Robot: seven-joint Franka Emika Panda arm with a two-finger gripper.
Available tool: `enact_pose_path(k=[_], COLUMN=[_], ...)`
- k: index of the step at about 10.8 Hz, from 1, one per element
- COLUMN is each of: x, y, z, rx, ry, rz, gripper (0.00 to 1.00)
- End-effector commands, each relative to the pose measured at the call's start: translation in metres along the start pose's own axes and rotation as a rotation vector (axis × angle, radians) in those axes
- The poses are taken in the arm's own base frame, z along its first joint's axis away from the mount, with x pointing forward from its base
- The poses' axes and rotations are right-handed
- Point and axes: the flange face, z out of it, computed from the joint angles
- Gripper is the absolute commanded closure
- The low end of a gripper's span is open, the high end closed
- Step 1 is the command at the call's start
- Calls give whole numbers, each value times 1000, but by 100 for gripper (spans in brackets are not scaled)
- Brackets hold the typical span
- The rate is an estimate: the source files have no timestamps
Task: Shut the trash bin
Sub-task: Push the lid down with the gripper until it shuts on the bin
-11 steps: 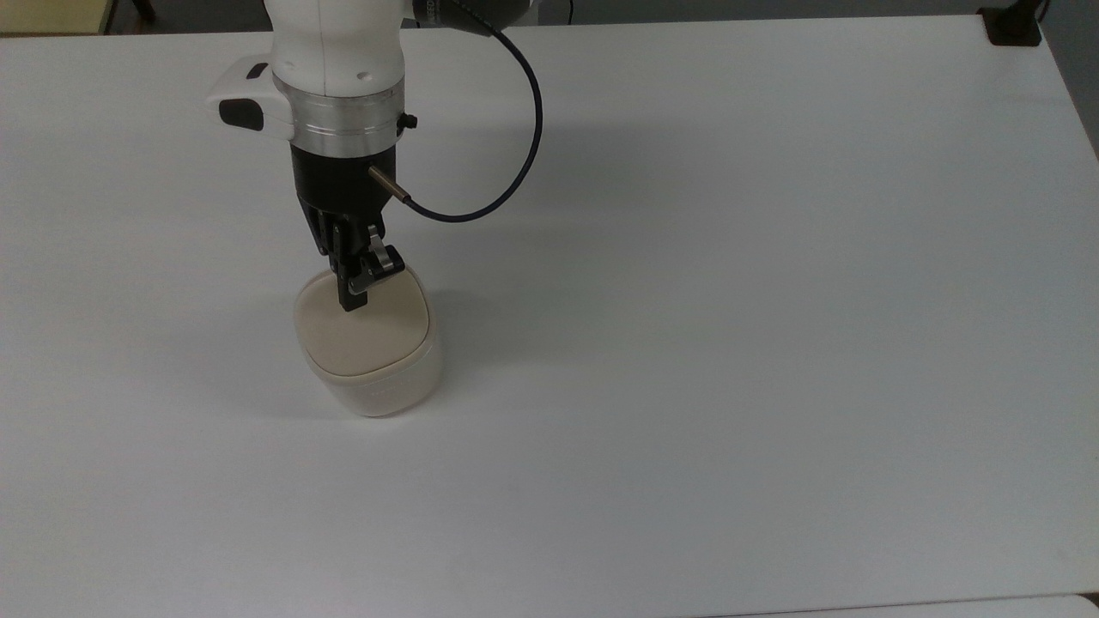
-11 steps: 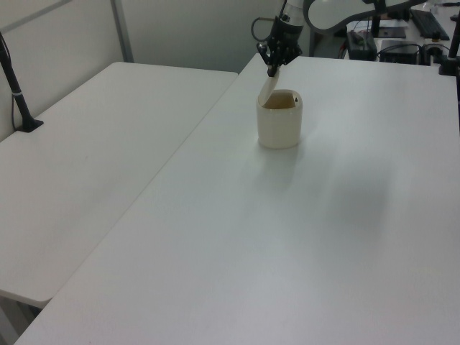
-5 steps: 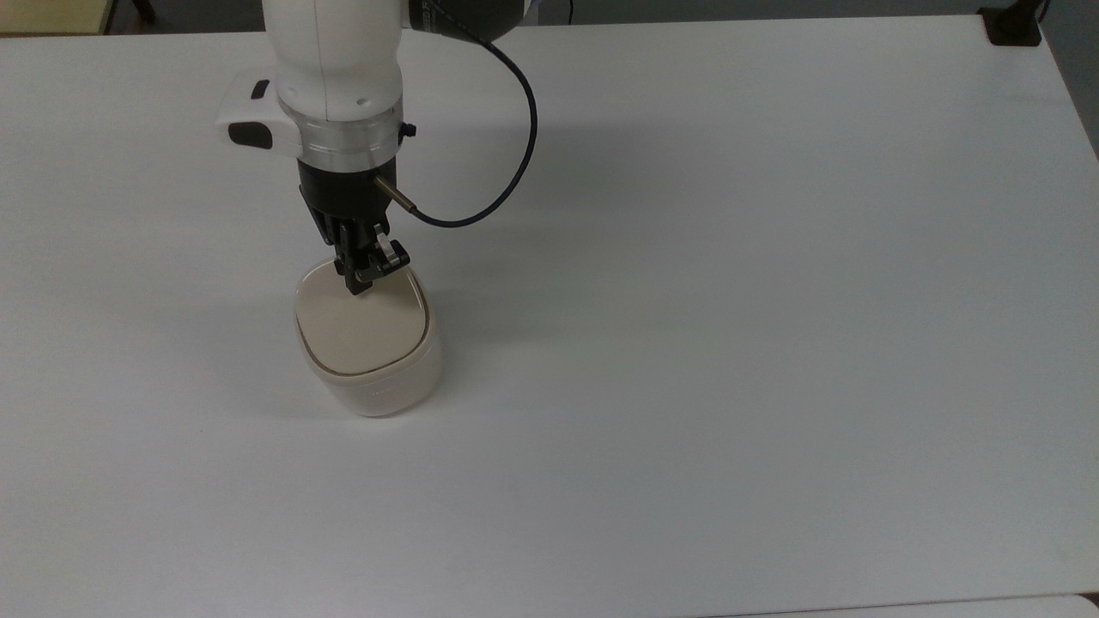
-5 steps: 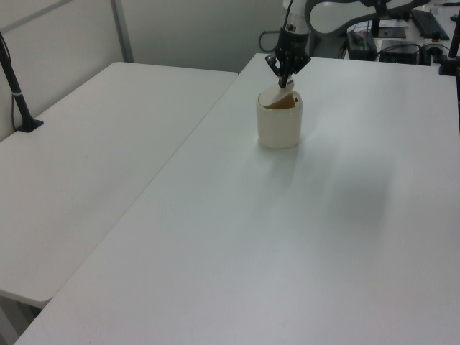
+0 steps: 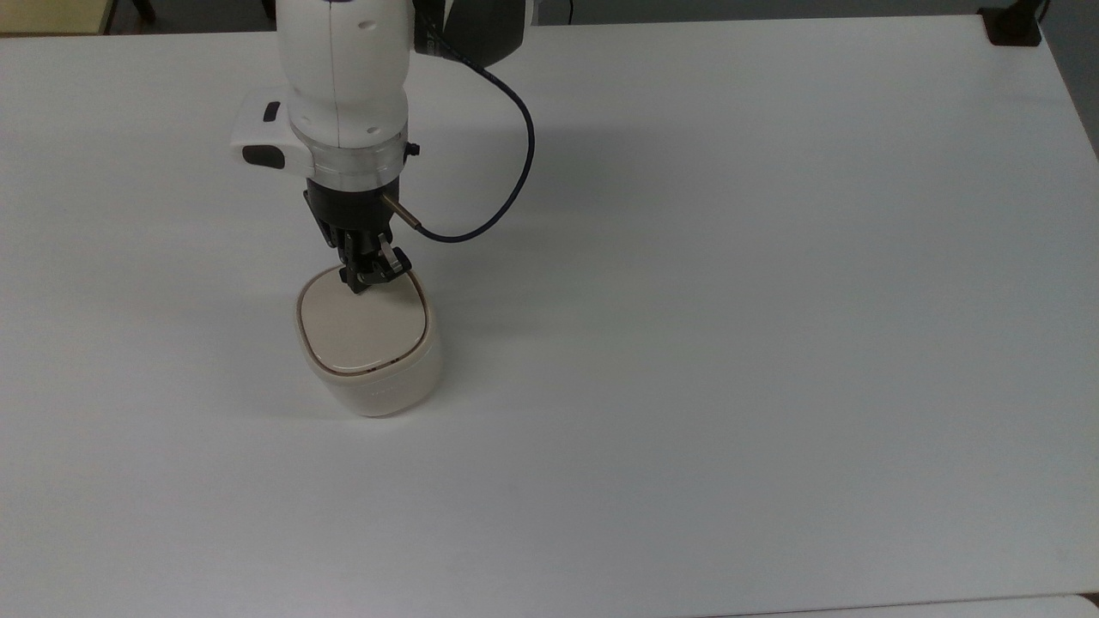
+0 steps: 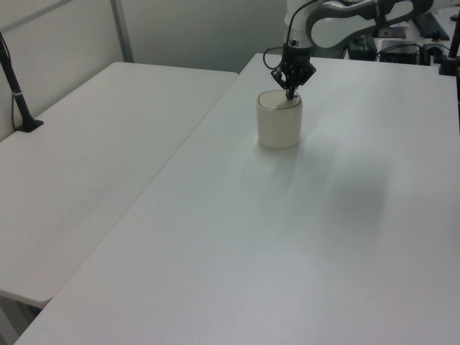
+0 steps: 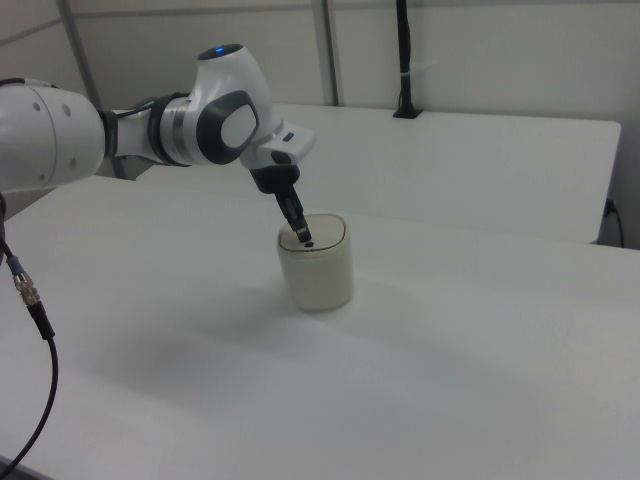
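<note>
The trash bin (image 5: pixel 378 390) is a small cream-white tub standing on the white table (image 5: pixel 730 300). Its flat beige lid (image 5: pixel 361 330) lies level on the rim with only a thin dark seam around it. My gripper (image 5: pixel 356 283) points down from the white arm, shut with nothing between its fingers, and its tip rests on the lid's edge nearest the arm. In the left view the trash bin (image 6: pixel 279 126) has the gripper (image 6: pixel 290 92) touching its top. In the right view the gripper (image 7: pixel 304 238) presses the top of the trash bin (image 7: pixel 318 270) near a small black mark.
A dark cable (image 5: pixel 511 180) loops off the wrist toward the top view's right. A black clamp (image 5: pixel 1011 26) sits at the table's far right corner. A second table (image 6: pixel 93 144) with a black post (image 6: pixel 16 86) adjoins on the left view's left.
The lid has swung down from tilted open to flat on the rim. My gripper followed it down and shifted slightly toward the table's far edge.
</note>
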Motion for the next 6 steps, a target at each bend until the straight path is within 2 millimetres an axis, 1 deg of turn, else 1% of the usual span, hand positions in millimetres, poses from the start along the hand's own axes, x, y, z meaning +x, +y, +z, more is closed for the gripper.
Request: enact_pose_path(k=[1, 3, 4, 5, 6], x=[-7, -11, -10, -4, 1], y=[7, 11, 9, 9, 14], z=[24, 44, 44, 24, -5], rx=[-46, -63, -57, -35, -5], ry=[-24, -48, -49, -35, -10], rz=[-27, -26, -23, -16, -6], gripper=[100, 100, 100, 100, 100])
